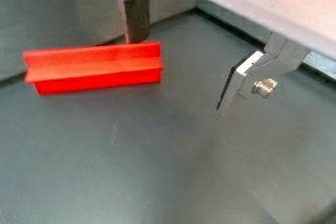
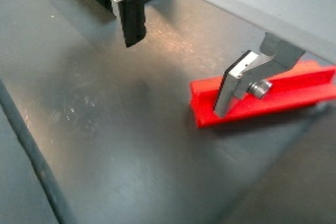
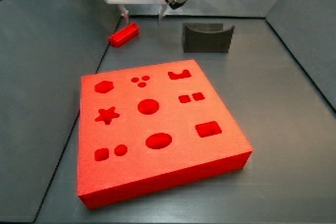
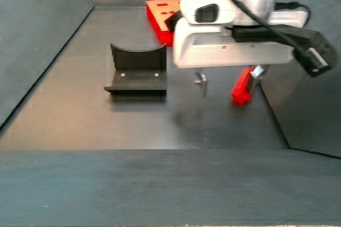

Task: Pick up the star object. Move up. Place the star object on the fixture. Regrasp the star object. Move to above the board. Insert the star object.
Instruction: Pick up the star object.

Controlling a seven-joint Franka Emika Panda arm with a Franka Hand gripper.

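Note:
The star object is a long red piece lying on the grey floor, seen in both wrist views (image 1: 92, 66) (image 2: 269, 95) and in both side views (image 3: 124, 34) (image 4: 244, 85). My gripper (image 1: 184, 66) (image 2: 182, 71) is open and empty and hangs low over the floor. The piece lies by one finger (image 1: 136, 17), mostly outside the gap between the jaws. Bare floor and one end of the piece show between the fingers. In the side views the gripper (image 3: 144, 12) (image 4: 224, 77) is beside the piece, away from the board.
The dark fixture (image 3: 206, 37) (image 4: 136, 72) stands on the floor a short way from the gripper. The red board (image 3: 157, 130) (image 4: 163, 12) with shaped holes lies further off. Grey walls (image 3: 39, 31) ring the floor.

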